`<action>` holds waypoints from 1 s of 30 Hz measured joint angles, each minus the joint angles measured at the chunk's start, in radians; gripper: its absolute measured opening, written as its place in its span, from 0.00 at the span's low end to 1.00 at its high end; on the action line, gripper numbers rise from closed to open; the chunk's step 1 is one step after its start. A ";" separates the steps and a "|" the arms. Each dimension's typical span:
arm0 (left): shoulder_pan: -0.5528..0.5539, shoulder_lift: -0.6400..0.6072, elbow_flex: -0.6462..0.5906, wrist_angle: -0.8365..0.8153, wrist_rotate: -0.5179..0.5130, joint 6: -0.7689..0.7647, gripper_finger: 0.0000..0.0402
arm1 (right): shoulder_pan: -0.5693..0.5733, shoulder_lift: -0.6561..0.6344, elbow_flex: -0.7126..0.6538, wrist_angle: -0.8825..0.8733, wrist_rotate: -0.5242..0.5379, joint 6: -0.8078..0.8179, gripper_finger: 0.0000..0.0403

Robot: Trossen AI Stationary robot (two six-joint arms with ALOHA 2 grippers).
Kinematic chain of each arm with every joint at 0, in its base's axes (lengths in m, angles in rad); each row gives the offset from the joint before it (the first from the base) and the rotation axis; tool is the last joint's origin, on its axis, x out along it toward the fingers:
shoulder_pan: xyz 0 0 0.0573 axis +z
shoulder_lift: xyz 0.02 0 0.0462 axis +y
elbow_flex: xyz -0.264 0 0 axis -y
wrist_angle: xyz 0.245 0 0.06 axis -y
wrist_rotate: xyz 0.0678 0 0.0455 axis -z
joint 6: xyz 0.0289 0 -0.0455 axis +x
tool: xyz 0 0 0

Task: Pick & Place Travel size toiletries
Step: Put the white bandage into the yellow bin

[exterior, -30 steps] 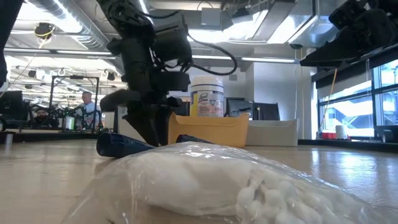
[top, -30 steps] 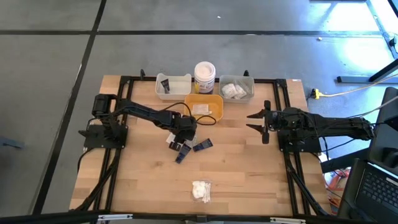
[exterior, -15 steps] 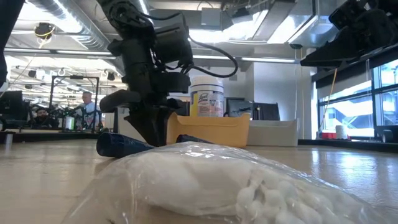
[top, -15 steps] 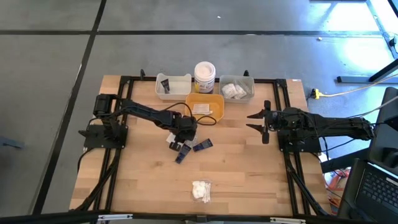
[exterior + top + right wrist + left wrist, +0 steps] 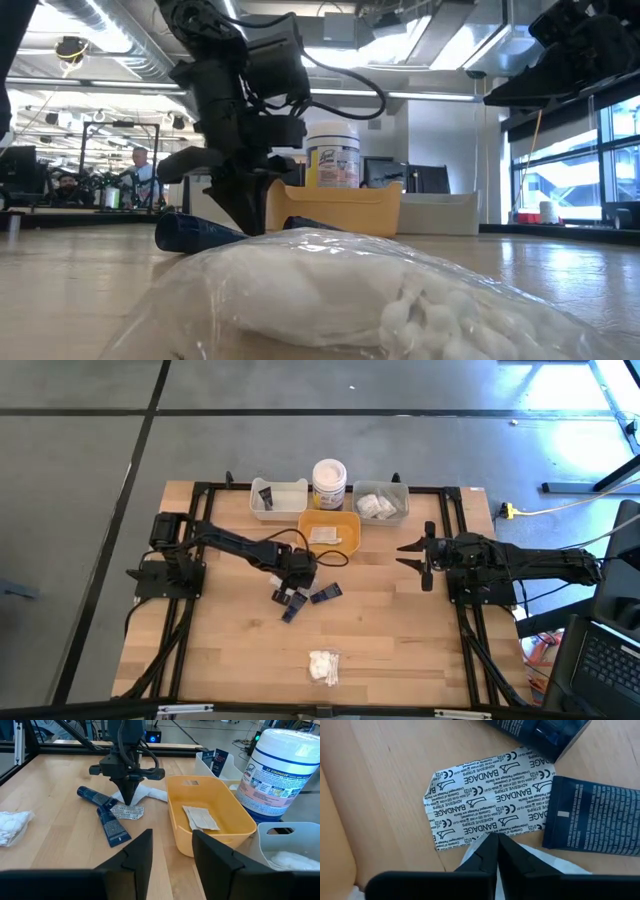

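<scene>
My left gripper (image 5: 289, 595) stands tipped steeply down at the table's middle, shut among the travel size toiletries. Under its tips lie a printed bandage sachet (image 5: 490, 795) and a white sachet (image 5: 149, 794). Two dark blue tubes (image 5: 325, 593) (image 5: 291, 612) lie flat on the wood right beside them. A clear-wrapped white fluffy piece (image 5: 323, 665) rests near the front edge. My right gripper (image 5: 172, 854) hovers open above the table's right side, holding nothing. My left gripper comes from above, slanting steeply down, with its two fingertips (image 5: 495, 842) closed together on a corner of the white sachet (image 5: 470, 854), right at the bandage sachet's edge (image 5: 470, 839). The fingers hide the pinched spot. Both sachets lie on the table.
At the back stand a white tray (image 5: 278, 498) holding a dark tube, a yellow tray (image 5: 341, 541) with a beige sachet, a grey tray (image 5: 381, 502) with white pieces and a white jar (image 5: 329, 483). Black frame rails run along the table's sides.
My left gripper has shut over the sachets while staying in place. The sachets and tubes lie where they were.
</scene>
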 joint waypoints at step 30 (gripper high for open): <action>-0.043 -0.032 0.168 -0.105 -0.232 0.000 0.01 | 0.000 0.000 0.000 0.000 -0.002 0.000 0.24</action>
